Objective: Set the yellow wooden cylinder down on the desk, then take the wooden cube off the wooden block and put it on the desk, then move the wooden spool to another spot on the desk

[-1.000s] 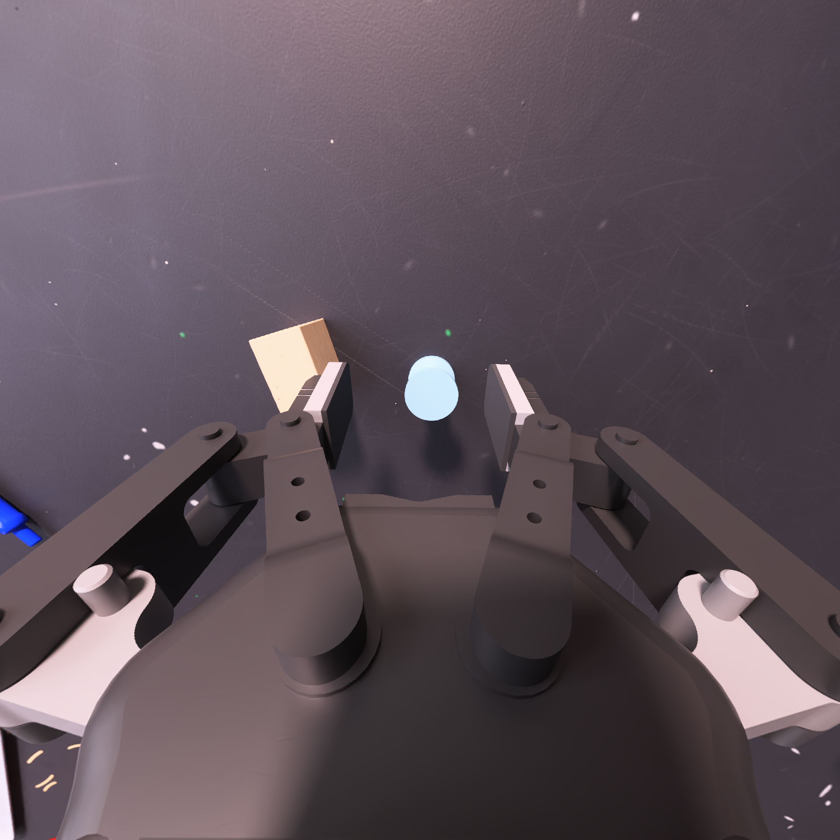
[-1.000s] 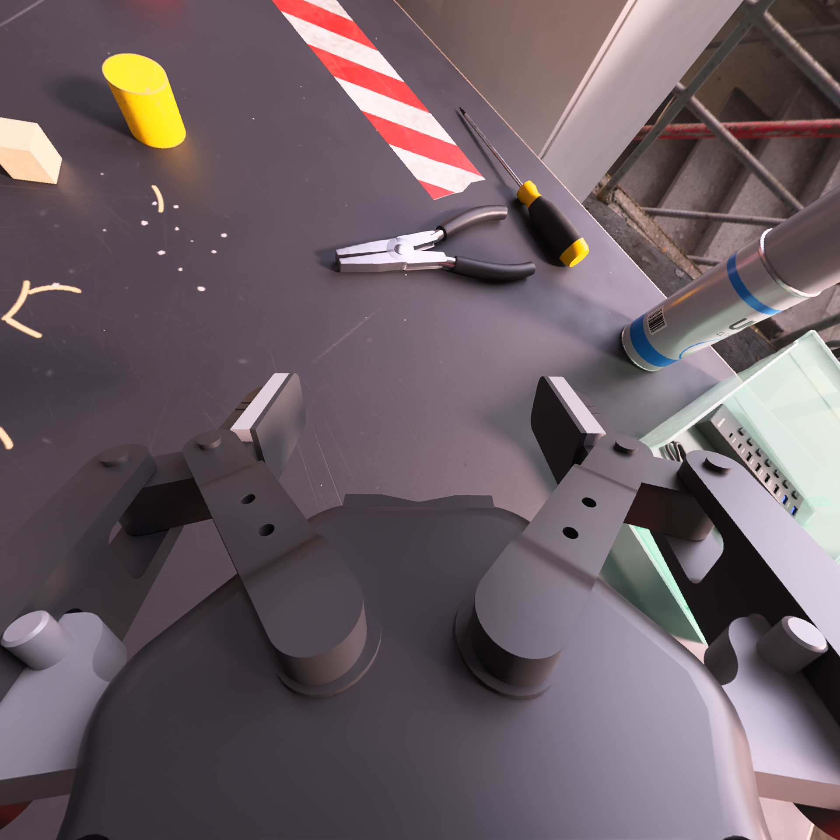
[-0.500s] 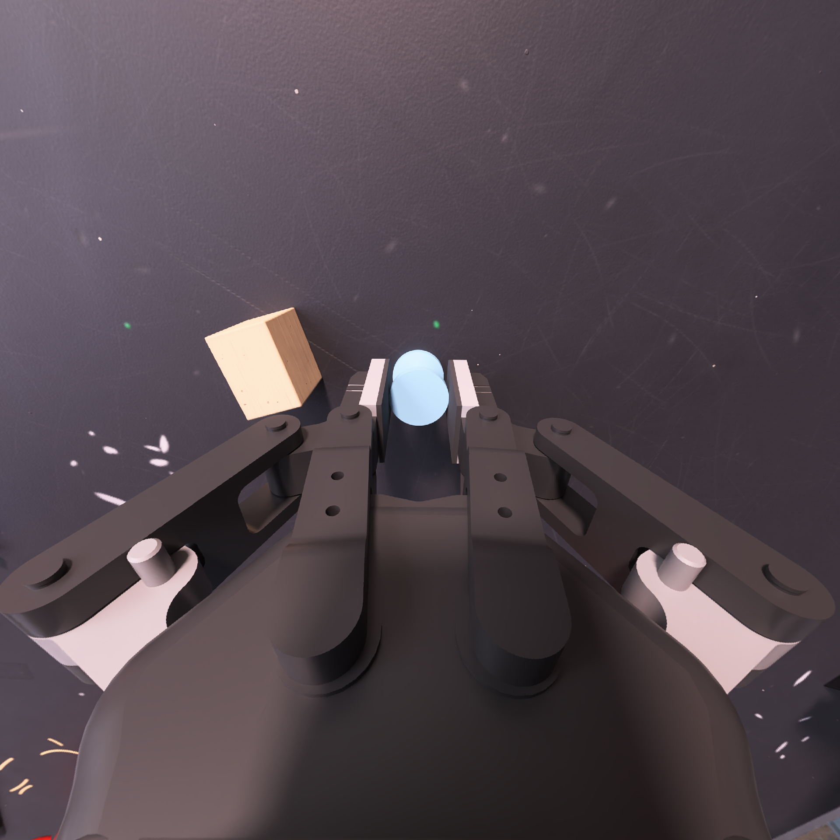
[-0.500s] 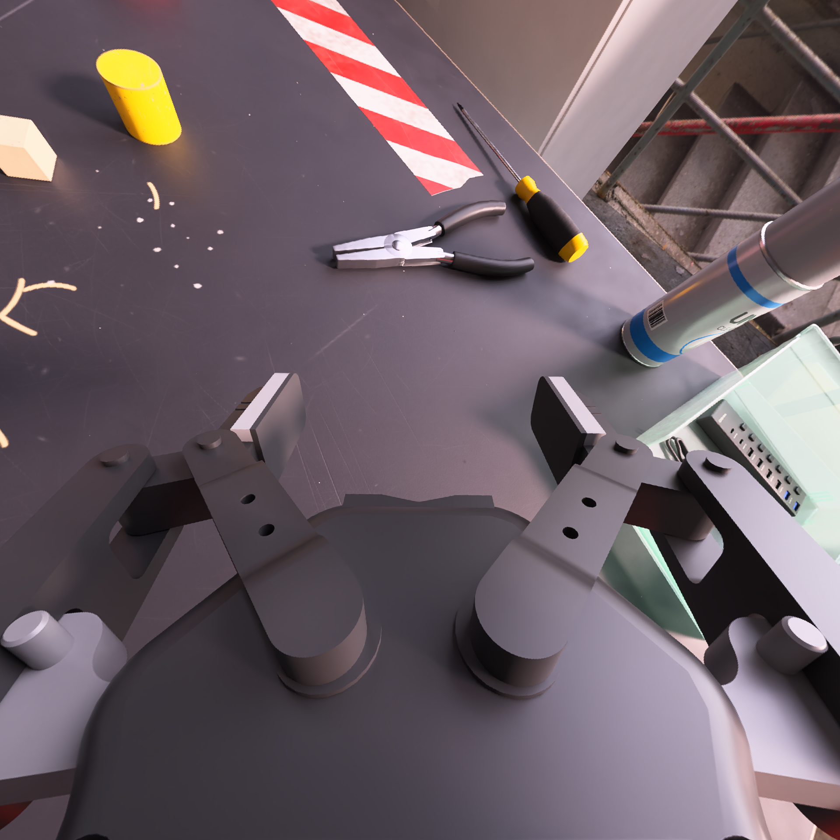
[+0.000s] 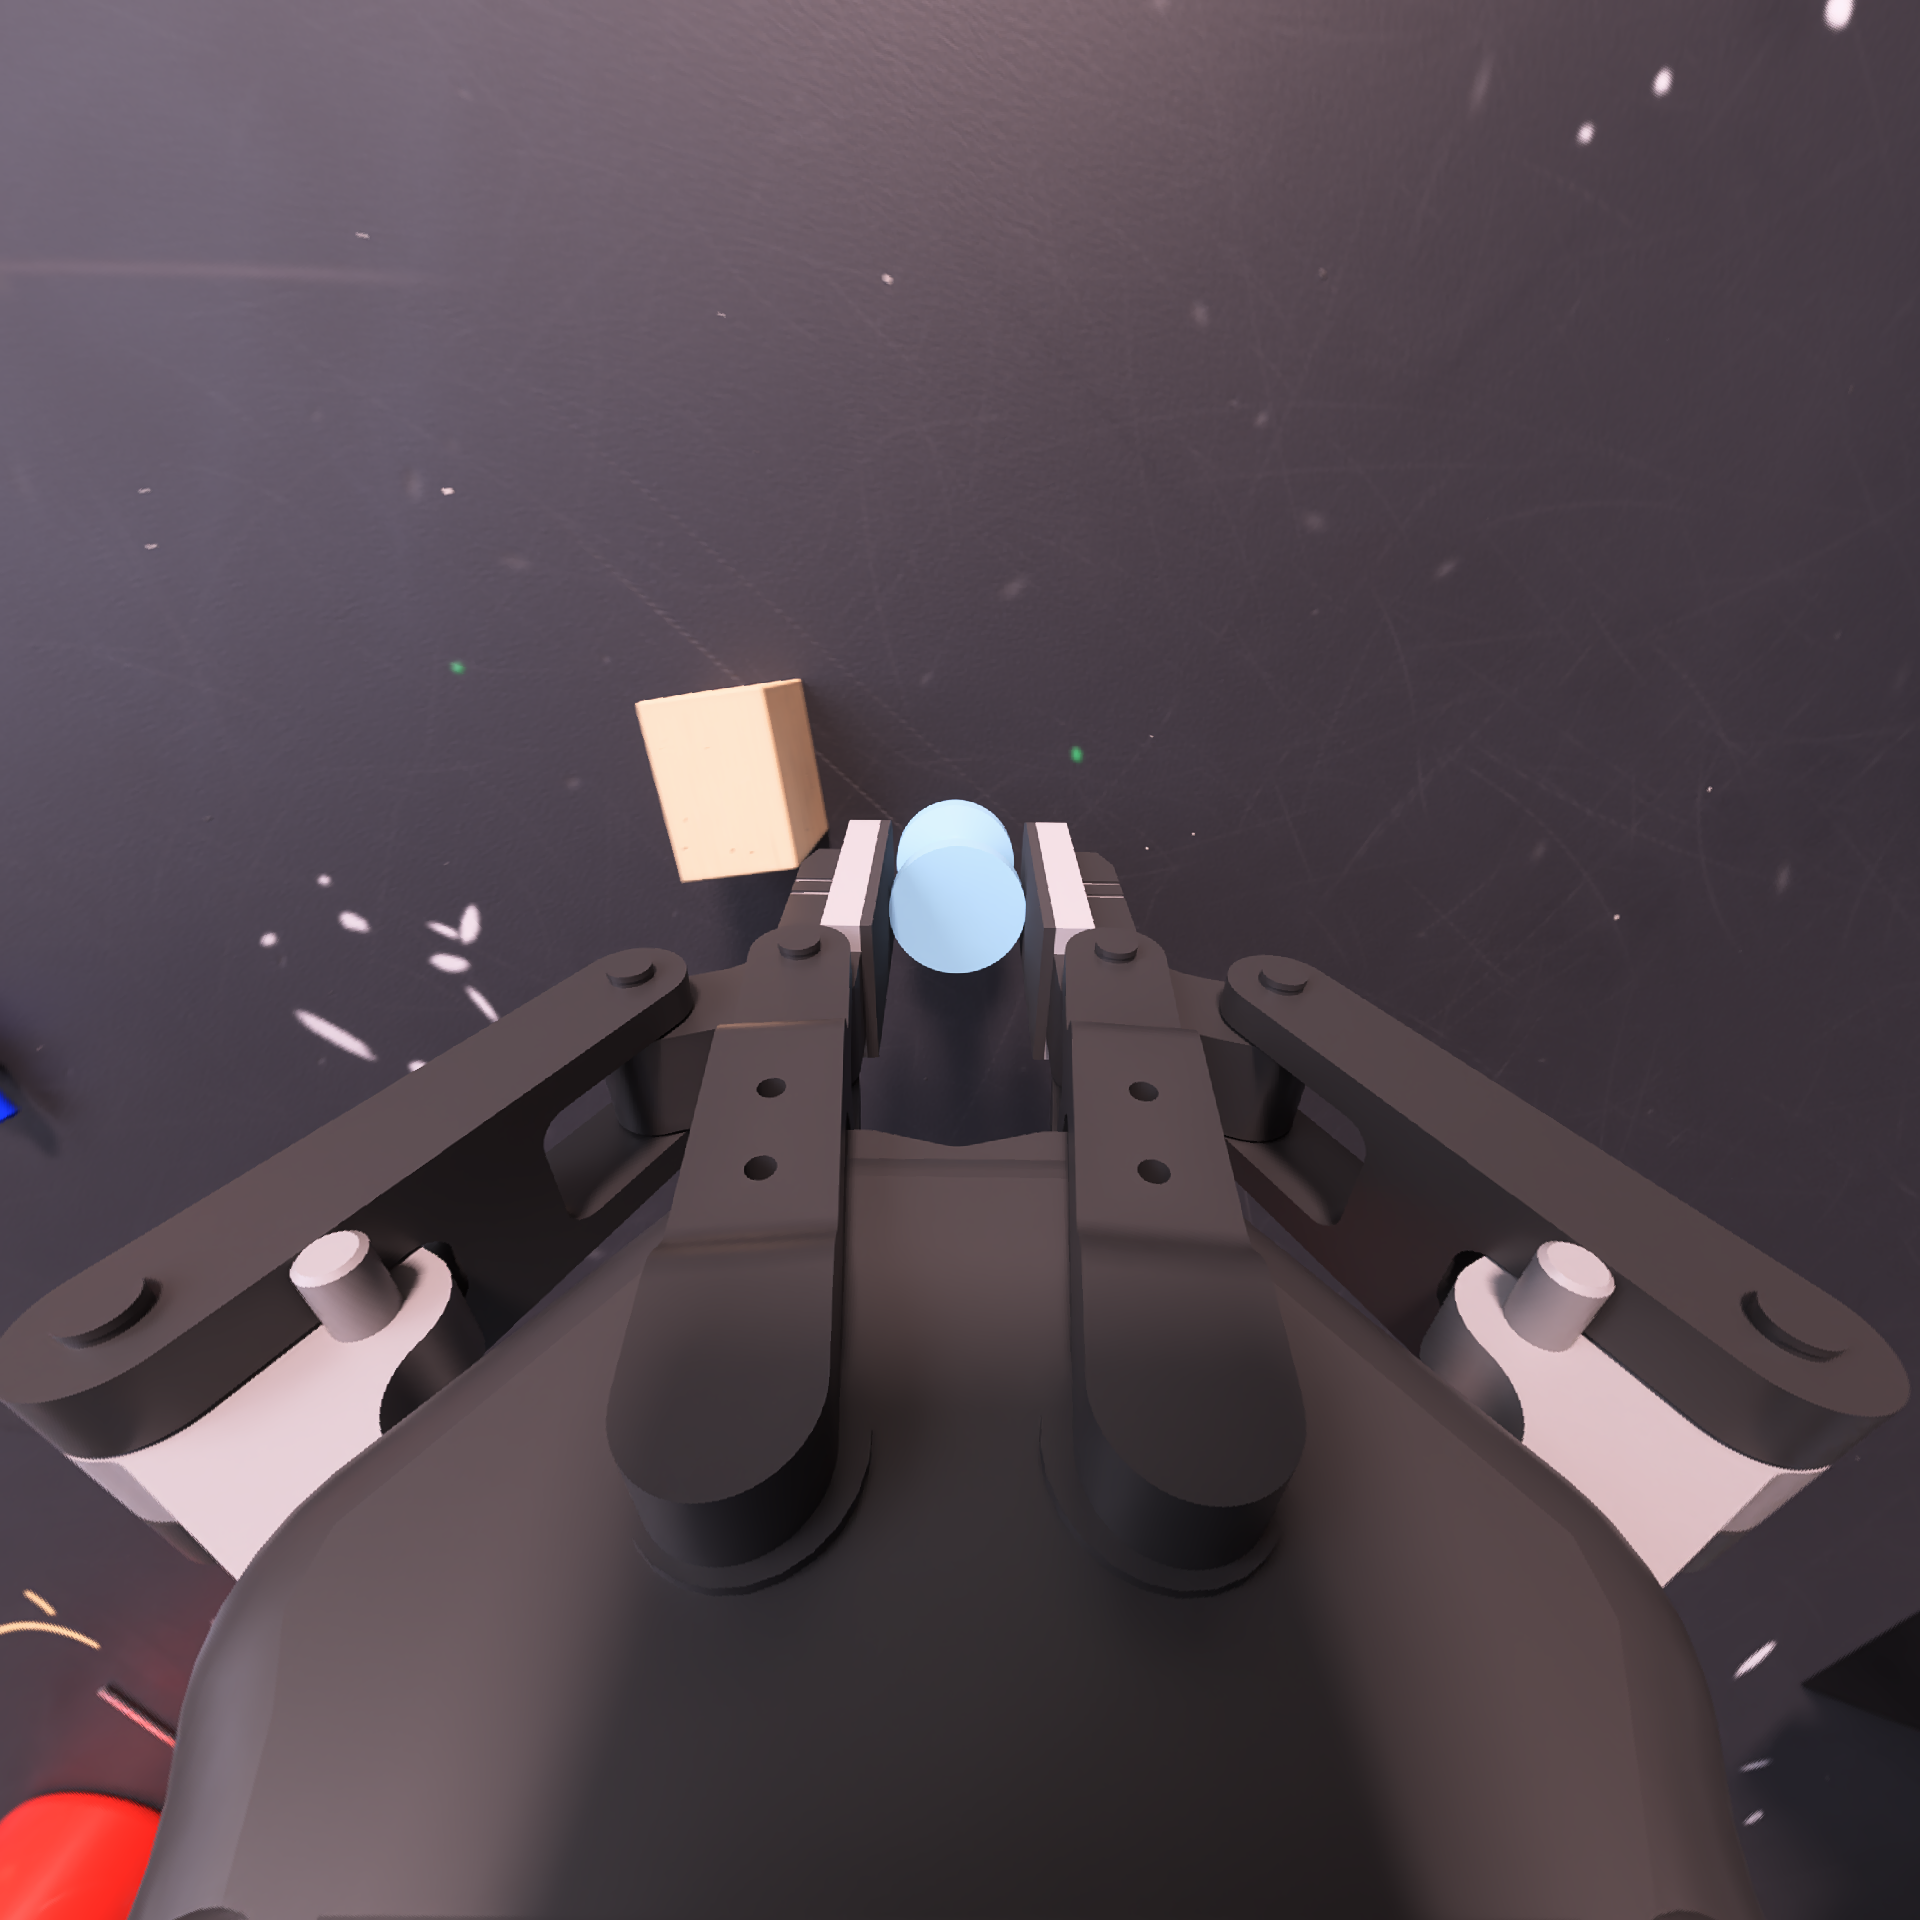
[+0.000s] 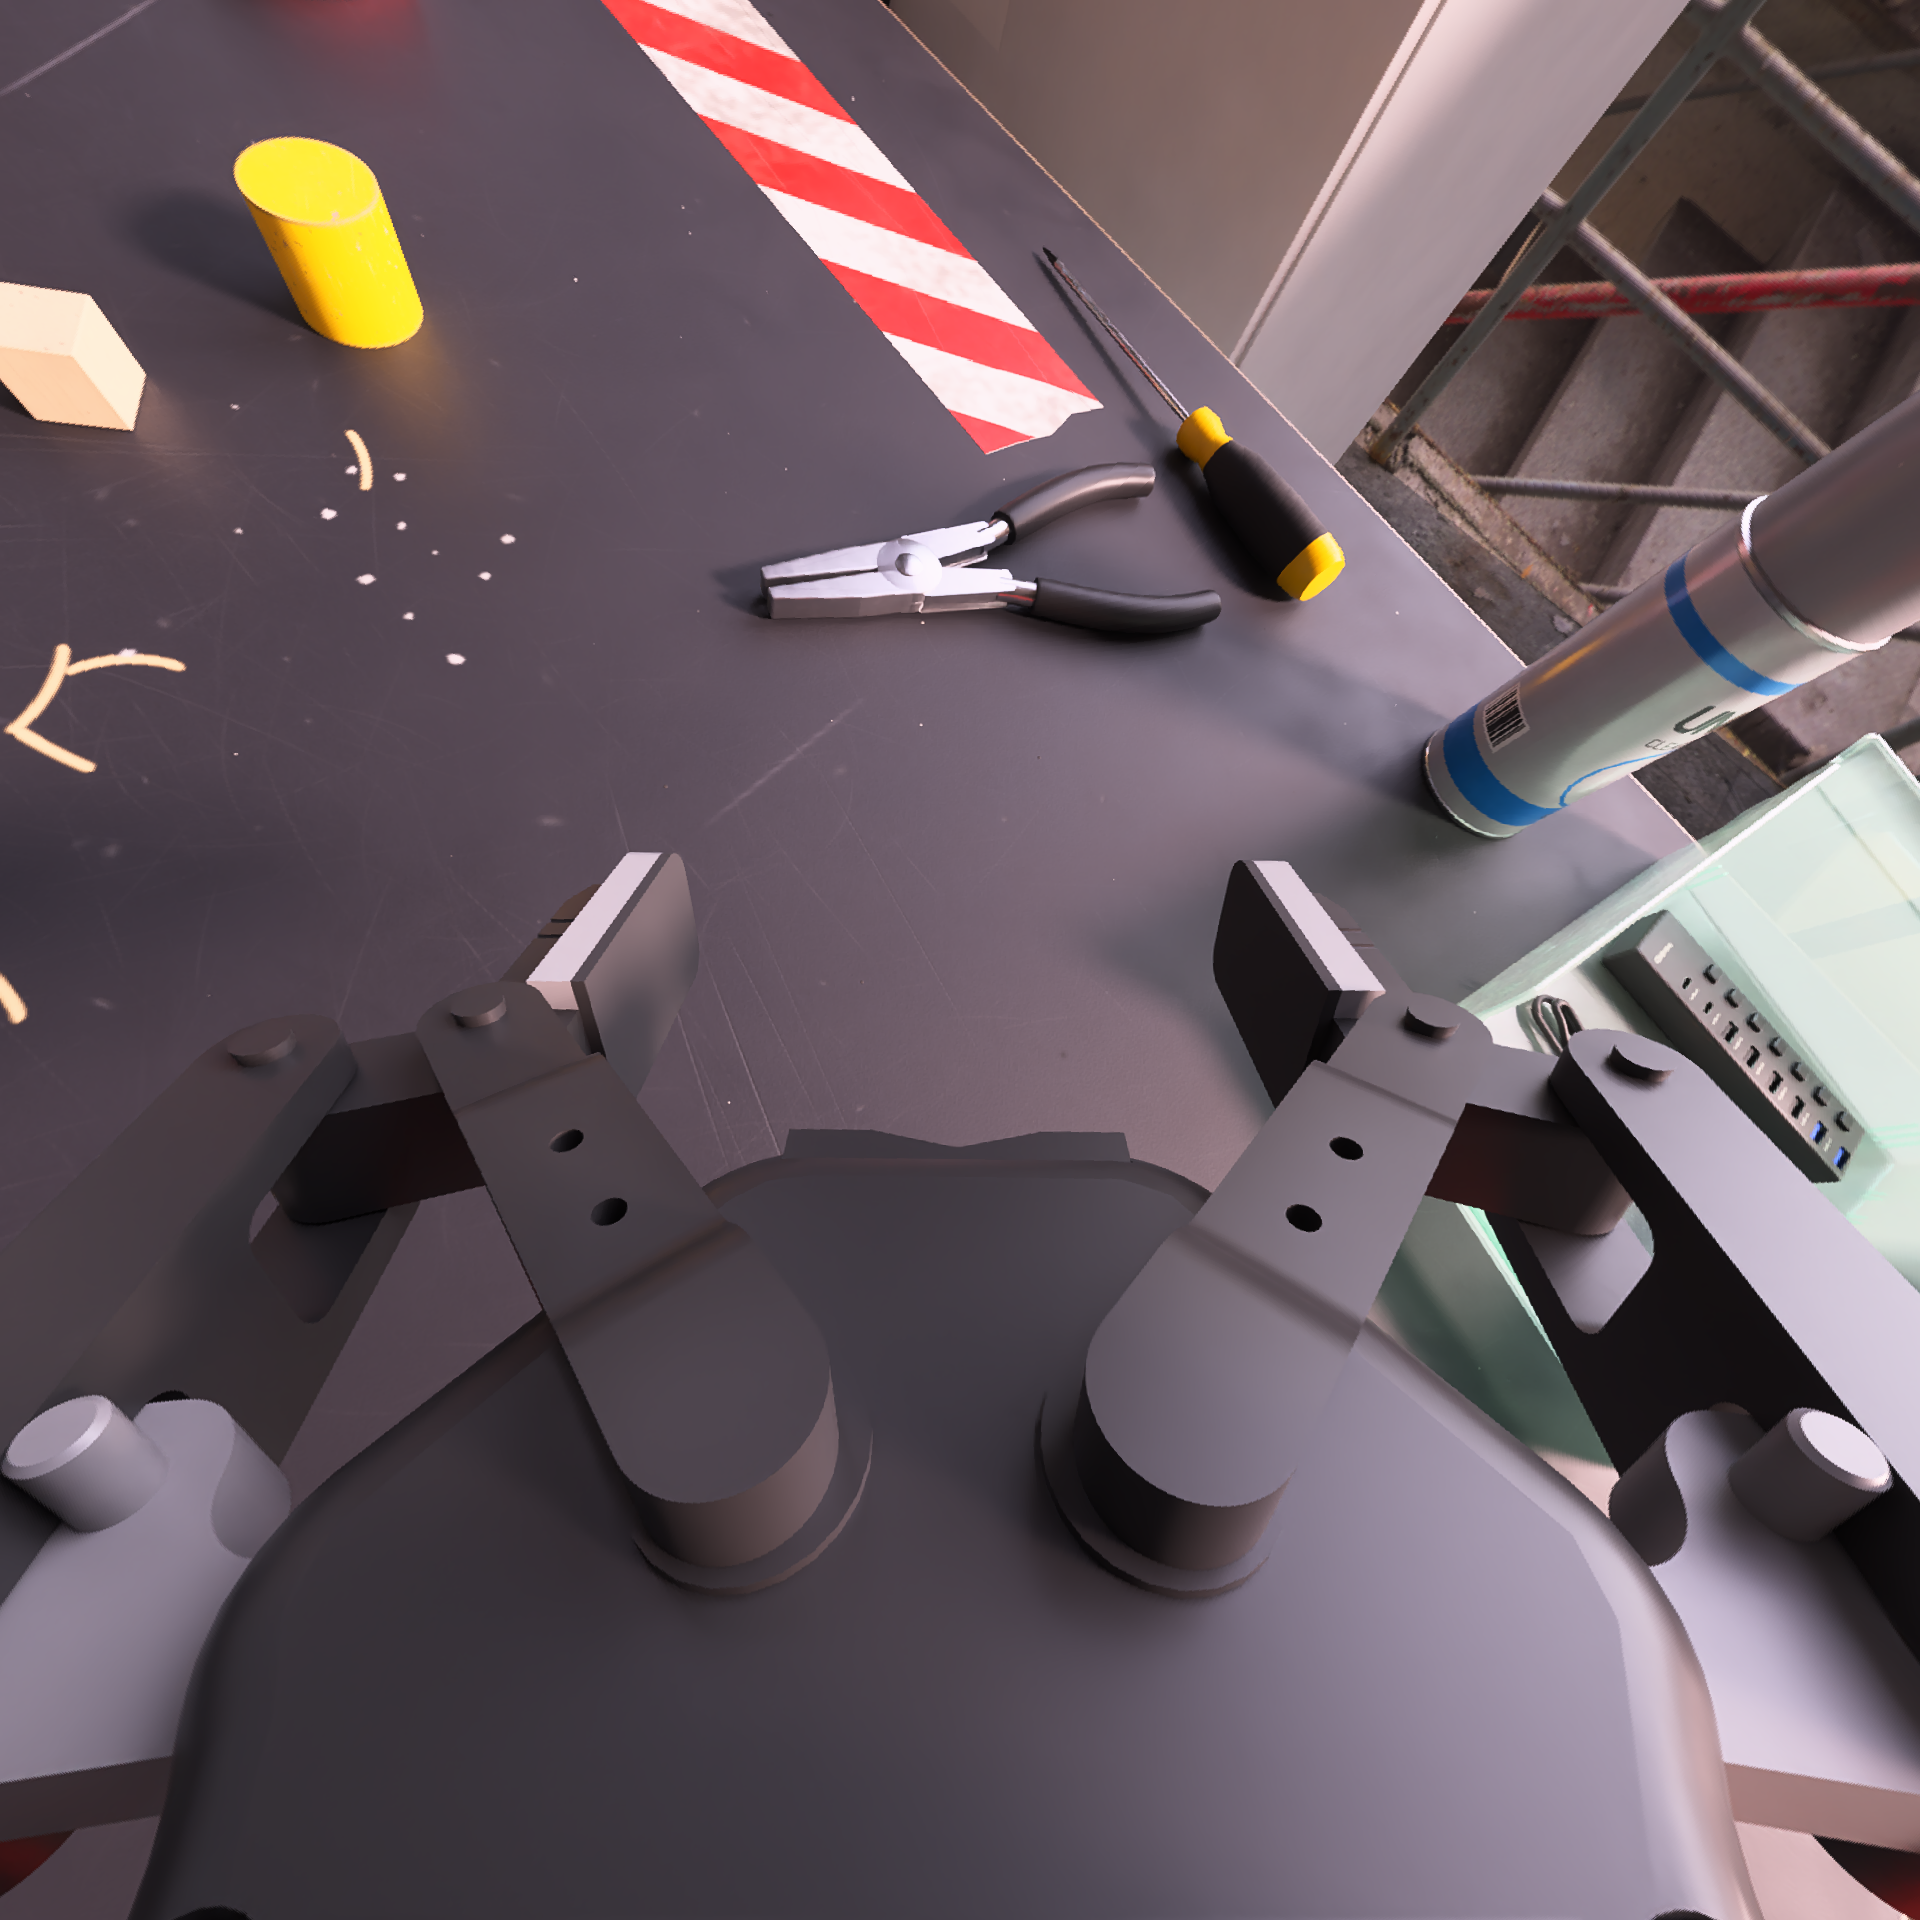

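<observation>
In the left wrist view my left gripper (image 5: 958, 883) is shut on the pale blue wooden spool (image 5: 957, 904), held above the dark desk (image 5: 1247, 468). The wooden block (image 5: 732, 777) sits on the desk just left of the fingertips. In the right wrist view my right gripper (image 6: 951, 940) is open and empty above the desk (image 6: 883, 831). The yellow wooden cylinder (image 6: 330, 241) stands upright on the desk at the far left. A pale wooden piece (image 6: 64, 358) lies left of the cylinder, cut by the frame edge.
Pliers (image 6: 987, 569) and a screwdriver (image 6: 1236, 488) lie near red-white striped tape (image 6: 862, 218) by the desk's right edge. An arm link (image 6: 1662, 665) and a pale green box (image 6: 1766, 987) are at right. A red object (image 5: 73, 1855) is at the lower left.
My left gripper closed on the blue spool and lifted with it; the block now sits closer to the fingertips in view. The right gripper's view shifted slightly.
</observation>
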`<state>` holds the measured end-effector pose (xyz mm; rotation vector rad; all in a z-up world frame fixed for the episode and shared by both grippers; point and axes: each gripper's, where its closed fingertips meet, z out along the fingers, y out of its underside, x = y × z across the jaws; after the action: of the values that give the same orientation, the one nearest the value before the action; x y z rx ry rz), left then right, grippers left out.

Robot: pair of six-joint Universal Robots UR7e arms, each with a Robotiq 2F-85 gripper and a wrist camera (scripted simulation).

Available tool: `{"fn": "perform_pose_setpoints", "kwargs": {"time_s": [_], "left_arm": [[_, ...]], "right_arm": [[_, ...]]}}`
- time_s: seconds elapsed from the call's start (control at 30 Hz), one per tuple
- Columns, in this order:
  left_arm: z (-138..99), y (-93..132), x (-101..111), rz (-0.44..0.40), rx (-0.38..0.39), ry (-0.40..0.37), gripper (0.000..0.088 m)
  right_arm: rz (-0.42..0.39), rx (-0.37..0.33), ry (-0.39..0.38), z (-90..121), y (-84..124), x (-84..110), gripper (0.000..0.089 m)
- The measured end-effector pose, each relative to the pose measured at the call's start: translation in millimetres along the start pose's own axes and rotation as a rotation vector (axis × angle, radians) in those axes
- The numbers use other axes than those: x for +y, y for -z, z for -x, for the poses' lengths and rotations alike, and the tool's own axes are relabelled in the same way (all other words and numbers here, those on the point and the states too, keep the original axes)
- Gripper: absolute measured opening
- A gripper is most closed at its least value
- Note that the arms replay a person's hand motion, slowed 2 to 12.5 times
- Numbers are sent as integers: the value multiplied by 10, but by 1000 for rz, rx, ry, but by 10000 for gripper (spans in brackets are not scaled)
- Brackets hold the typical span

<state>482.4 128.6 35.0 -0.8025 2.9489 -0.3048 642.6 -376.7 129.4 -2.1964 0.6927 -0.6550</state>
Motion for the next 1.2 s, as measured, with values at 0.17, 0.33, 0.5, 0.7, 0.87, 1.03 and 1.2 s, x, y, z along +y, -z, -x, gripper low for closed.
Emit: {"fn": "perform_pose_setpoints", "kwargs": {"time_s": [0.17,0.33,0.5,0.7,0.87,1.03,1.2], "left_arm": [[93,175,-57,-65,-56,74,221],[181,414,-162,-149,-122,153,221],[228,688,-324,-243,-181,230,221],[202,994,-580,-334,-225,295,221],[145,1171,-809,-360,-256,320,221],[79,1246,-1043,-343,-283,327,221],[4,1234,-1313,-329,-285,324,221]], "right_arm": [[-6,-4,-3,-3,5,20,854],[-14,-12,-10,-6,12,42,854],[-20,-17,-16,-16,20,67,854],[-31,-27,-24,-23,32,90,854],[-42,-35,-29,-25,45,105,854],[-53,-43,-32,-23,58,117,854],[-63,-50,-37,-21,68,135,854]]}}
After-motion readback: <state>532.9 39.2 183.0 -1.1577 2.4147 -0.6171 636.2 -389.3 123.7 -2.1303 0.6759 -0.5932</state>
